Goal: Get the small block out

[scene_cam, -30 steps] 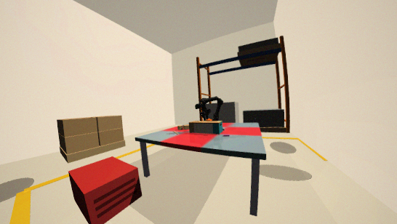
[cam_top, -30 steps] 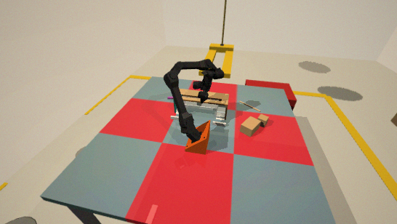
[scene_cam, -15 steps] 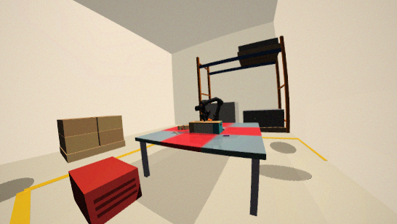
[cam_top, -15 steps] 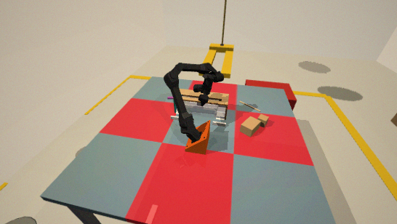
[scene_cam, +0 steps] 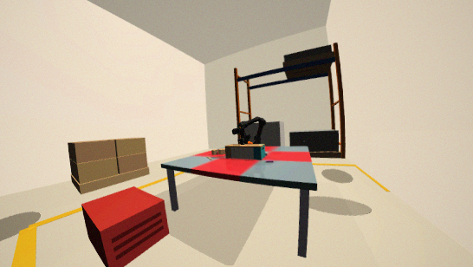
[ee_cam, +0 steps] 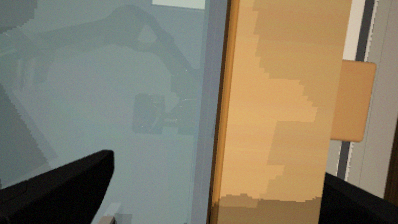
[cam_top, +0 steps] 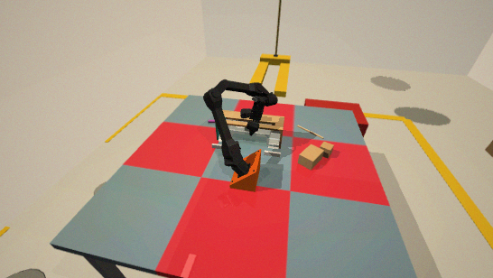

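Worktop (cam_top: 244,230) (scene_cam: 281,171) chequered red and grey; black arm (cam_top: 218,119) (scene_cam: 262,123) reaching toward its far edge in the top view; clear-fronted box (cam_top: 232,115) (scene_cam: 244,152) (ee_cam: 280,100) nearer that edge than the arm's base; gripper (cam_top: 253,131) (scene_cam: 241,141) (ee_cam: 207,166) open, empty; orange block (ee_cam: 355,100) partly hidden by the box's wooden top.
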Motion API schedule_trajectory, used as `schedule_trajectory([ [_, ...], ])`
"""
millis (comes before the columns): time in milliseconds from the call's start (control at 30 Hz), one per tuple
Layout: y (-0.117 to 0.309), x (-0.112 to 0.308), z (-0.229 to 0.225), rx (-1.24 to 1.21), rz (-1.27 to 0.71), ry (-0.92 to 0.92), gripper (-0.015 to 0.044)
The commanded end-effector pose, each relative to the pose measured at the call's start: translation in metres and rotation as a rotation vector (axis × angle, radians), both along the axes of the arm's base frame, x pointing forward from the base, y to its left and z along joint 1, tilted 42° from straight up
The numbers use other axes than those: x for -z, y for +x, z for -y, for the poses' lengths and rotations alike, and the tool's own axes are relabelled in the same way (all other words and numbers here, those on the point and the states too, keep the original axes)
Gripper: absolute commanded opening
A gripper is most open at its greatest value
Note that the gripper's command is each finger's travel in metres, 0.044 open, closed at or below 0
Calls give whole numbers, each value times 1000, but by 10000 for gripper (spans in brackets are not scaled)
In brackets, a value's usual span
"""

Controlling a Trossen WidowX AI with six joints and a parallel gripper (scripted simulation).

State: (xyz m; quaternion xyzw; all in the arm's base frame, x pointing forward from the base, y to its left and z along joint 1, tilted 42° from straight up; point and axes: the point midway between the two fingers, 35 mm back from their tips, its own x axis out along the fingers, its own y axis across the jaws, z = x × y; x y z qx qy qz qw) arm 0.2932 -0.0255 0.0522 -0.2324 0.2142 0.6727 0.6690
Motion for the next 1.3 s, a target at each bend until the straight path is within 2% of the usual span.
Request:
schedule_trajectory([
  [0,-2,5,-6,-2,-11,7,400],
  [300,0,4,-7,-3,-4,2,400],
  [1267,-2,-38,-55,-4,-5,5,400],
])
